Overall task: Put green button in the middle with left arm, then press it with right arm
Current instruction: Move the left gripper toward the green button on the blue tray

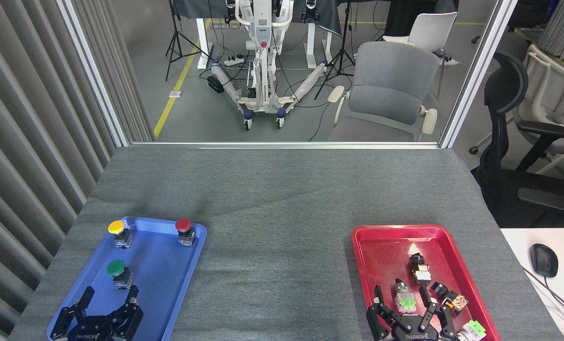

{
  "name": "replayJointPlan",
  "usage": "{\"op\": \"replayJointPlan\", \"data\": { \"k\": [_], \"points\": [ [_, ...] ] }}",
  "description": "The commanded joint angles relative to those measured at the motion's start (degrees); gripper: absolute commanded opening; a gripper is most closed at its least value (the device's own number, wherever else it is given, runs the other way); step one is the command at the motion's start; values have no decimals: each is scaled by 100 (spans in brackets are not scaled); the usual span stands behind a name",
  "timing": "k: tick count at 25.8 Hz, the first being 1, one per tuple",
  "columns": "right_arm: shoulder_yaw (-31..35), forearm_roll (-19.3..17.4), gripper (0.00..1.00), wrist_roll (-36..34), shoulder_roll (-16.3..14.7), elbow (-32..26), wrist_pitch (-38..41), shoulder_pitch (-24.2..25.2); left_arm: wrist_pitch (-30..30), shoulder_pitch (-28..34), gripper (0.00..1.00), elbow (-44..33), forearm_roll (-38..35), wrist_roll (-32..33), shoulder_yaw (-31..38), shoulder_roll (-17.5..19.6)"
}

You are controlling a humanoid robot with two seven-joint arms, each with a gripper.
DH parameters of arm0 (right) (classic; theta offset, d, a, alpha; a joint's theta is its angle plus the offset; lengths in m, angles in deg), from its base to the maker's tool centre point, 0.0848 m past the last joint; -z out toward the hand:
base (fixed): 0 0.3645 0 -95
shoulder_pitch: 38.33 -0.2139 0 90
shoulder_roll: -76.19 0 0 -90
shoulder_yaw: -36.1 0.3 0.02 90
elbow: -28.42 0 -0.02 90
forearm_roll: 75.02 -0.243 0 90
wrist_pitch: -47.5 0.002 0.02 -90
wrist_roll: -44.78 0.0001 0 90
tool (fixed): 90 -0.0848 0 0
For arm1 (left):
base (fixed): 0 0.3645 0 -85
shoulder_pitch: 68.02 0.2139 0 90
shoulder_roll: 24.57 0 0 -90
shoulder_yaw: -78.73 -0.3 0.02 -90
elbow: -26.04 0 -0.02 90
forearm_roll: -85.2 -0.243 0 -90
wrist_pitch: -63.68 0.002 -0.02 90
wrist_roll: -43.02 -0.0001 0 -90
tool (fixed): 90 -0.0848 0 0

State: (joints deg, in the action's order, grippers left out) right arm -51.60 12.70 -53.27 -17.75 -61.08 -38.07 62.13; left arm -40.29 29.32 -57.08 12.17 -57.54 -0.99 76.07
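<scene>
green button [116, 268] is sitting in the blue tray [168, 284], not yet moved to the middle [277, 246], so we are hovering our left gripper [108, 298] spread wide just short of it, right gripper [400, 303] splayed over the red tray [377, 251]

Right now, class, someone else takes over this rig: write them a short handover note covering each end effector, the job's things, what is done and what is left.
Left end effector: open, empty, over the near end of the blue tray, just short of the green button.
Right end effector: open, empty, over the small switches in the red tray.
Green button: upright in the blue tray, apart from the yellow button and red button.
The middle: bare cloth.
Done: nothing.
Left: grasp the green button with the left arm, set it in the middle, press with the right.
</scene>
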Motion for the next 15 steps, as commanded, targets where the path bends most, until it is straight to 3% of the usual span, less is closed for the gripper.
{"op": "replayJointPlan", "data": {
  "k": [1,15],
  "points": [
    [8,52,100,-30,26,3,-3,0,8,5,100,24,0,-7,0,-1],
    [43,70,100,-30,105,56,85,8,-317,-1156,100,1993,-88,-130,-105,122]
  ]
}}
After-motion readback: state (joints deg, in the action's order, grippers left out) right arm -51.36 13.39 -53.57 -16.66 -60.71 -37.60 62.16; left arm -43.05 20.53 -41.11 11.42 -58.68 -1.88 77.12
